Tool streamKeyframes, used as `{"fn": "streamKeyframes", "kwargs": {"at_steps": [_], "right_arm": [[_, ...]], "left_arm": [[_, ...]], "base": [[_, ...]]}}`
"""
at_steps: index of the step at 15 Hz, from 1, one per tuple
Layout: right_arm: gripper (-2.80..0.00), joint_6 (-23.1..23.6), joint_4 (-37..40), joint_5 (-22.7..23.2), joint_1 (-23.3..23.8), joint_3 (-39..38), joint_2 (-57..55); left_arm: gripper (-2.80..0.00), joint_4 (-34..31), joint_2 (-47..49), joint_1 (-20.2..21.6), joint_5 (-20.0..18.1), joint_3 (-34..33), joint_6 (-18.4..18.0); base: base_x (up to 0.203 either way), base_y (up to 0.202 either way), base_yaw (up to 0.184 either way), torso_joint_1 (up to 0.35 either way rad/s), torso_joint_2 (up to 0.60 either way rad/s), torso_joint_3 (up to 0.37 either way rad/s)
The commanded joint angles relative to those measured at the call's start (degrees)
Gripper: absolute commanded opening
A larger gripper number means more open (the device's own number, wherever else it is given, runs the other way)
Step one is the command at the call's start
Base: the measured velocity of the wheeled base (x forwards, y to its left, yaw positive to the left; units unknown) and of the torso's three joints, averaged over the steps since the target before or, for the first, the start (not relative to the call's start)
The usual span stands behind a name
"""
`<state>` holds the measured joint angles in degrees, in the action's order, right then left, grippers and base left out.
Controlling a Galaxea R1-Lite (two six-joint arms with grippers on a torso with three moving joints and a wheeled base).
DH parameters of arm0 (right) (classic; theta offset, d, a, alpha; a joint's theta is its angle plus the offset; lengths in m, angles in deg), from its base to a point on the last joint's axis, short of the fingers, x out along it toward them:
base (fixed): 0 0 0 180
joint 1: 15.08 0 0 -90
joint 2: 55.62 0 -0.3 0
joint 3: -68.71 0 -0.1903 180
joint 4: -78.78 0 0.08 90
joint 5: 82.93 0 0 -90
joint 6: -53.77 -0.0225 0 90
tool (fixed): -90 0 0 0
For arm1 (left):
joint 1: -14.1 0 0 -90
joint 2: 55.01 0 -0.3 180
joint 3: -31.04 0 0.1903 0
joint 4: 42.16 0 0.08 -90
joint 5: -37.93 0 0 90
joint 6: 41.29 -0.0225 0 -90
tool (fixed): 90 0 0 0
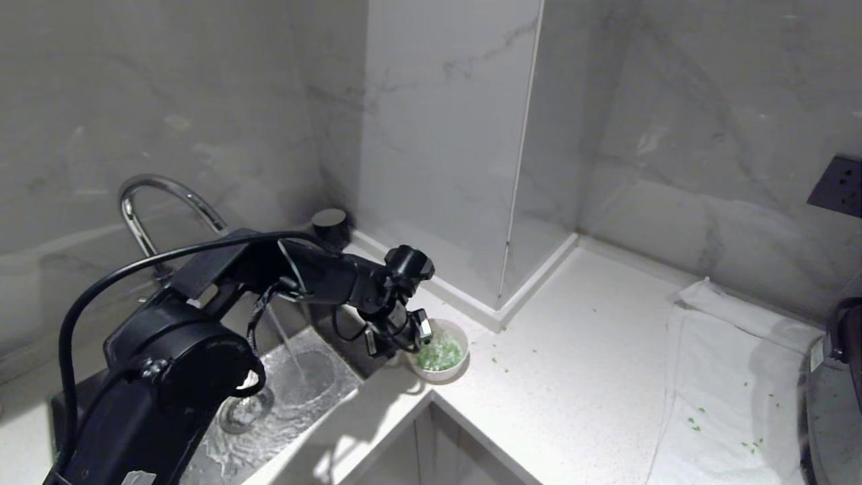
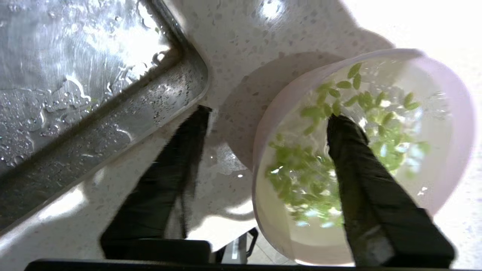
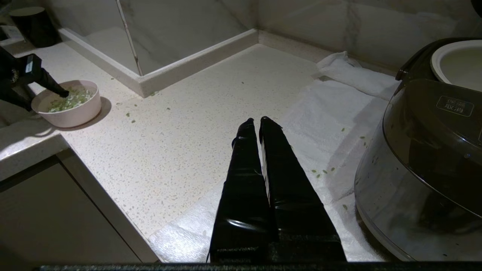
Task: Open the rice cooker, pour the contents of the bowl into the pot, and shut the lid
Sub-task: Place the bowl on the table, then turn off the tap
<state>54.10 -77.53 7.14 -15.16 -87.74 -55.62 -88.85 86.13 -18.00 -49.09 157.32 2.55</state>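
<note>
The small pale pink bowl (image 1: 442,374) stands on the white counter beside the sink, with chopped green bits (image 1: 441,353) in water inside it. My left gripper (image 1: 397,340) is open and straddles the bowl's rim (image 2: 463,124). One finger (image 2: 357,169) dips among the green bits (image 2: 297,165); the other finger (image 2: 177,162) is outside, over the counter. The dark rice cooker (image 3: 421,162) sits at the far right on a towel. Its off-white pot (image 3: 457,62) shows uncovered; the lid is out of view. My right gripper (image 3: 256,120) hangs shut and empty over the counter.
Water runs from the curved faucet (image 1: 155,195) into the steel sink (image 1: 296,397) left of the bowl. A white towel (image 1: 727,377) lies under the cooker (image 1: 832,404), with green bits scattered on it. A marble column corner (image 1: 502,306) juts out behind the bowl.
</note>
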Motion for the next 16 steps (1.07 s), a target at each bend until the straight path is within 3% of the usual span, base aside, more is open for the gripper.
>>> {"fn": "streamKeyframes", "kwargs": {"at_steps": [1, 8, 13, 16], "right_arm": [[-2.8, 0.0, 0.0, 0.0, 0.0, 0.0, 0.0], [-2.8, 0.0, 0.0, 0.0, 0.0, 0.0, 0.0], [-2.8, 0.0, 0.0, 0.0, 0.0, 0.0, 0.0], [-2.8, 0.0, 0.0, 0.0, 0.0, 0.0, 0.0]], "left_arm": [[0.0, -0.4, -2.2, 0.3, 0.1, -0.7, 0.3], [0.0, -7.7, -9.6, 4.2, 0.0, -2.1, 0.3], [0.0, -8.3, -19.1, 8.8, -0.1, -10.3, -0.2], [0.0, -7.1, -26.4, 11.9, -0.3, -18.9, -0.9]], "base": [[0.0, 0.0, 0.0, 0.0, 0.0, 0.0], [0.0, 0.0, 0.0, 0.0, 0.0, 0.0], [0.0, 0.0, 0.0, 0.0, 0.0, 0.0], [0.0, 0.0, 0.0, 0.0, 0.0, 0.0]]}}
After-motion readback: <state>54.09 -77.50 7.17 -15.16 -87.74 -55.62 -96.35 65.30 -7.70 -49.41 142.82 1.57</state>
